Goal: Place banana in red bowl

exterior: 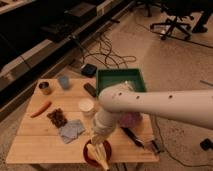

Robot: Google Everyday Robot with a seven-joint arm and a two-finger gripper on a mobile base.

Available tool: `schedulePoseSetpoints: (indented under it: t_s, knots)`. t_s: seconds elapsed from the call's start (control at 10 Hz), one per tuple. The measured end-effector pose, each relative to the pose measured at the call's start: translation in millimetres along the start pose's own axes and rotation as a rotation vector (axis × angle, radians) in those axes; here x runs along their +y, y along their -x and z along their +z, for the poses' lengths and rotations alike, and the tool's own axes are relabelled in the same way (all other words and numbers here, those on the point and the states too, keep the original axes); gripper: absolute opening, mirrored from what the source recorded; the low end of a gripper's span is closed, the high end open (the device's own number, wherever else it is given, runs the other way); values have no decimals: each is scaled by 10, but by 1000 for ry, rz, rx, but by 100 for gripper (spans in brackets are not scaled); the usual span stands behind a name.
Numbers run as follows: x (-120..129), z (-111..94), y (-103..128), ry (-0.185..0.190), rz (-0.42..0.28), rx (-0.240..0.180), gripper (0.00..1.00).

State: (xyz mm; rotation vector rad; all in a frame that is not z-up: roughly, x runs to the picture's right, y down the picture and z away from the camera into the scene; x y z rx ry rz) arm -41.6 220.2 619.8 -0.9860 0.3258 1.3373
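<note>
Banana sits low over red bowl (96, 153) at table (35, 140) front edge, gripper right above it; cannot tell gripper state; risk: release off-centre, banana tips over rim, rolls off edge.

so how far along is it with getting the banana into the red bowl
Hard to say exactly. The banana is low over the red bowl at the table's front edge. In hand or not: can't tell, nor whether the gripper is open or closed; the end effector sits right above the banana. Left: making sure the banana ends up in the bowl and released, and lifting the arm clear.
</note>
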Motion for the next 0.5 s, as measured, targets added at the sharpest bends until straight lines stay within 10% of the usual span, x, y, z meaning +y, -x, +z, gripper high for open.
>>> schedulePoseSetpoints:
  t_s: [0.5]
  knots:
    - [-107,-62,-77,-18,38,-17,80]
